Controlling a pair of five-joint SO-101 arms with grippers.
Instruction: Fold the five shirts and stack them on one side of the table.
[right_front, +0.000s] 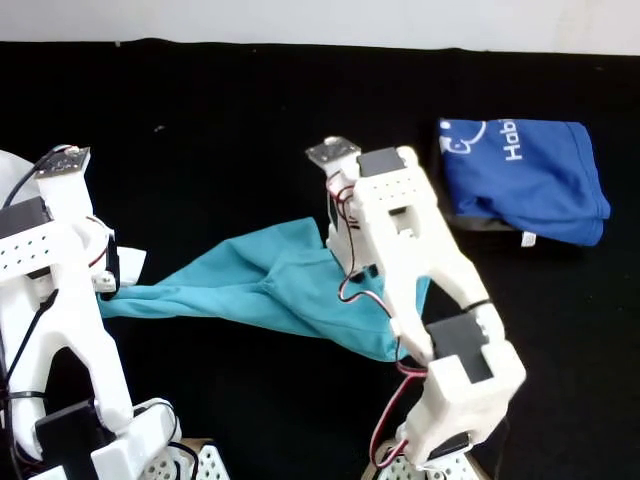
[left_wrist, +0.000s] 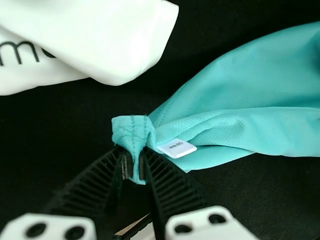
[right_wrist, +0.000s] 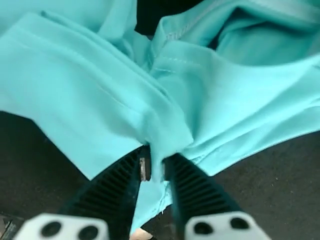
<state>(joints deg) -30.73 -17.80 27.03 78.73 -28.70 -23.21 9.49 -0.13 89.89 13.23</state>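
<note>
A teal shirt (right_front: 270, 285) hangs stretched between the two arms over the black table. My left gripper (left_wrist: 133, 167) is shut on one bunched corner of the teal shirt (left_wrist: 240, 105), beside its small white label (left_wrist: 176, 148). My right gripper (right_wrist: 152, 170) is shut on a fold of the teal shirt (right_wrist: 90, 100) at its other end. In the high view the left arm (right_front: 60, 300) stands at the left and the right arm (right_front: 420, 280) in the middle. A folded blue shirt (right_front: 525, 180) lies at the back right. A white shirt (left_wrist: 75, 40) lies next to the left gripper.
The black cloth-covered table (right_front: 220, 130) is bare at the back and in the front middle. The white shirt's edge (right_front: 10, 170) shows at the far left behind the left arm. A pale wall (right_front: 320, 20) runs along the far edge.
</note>
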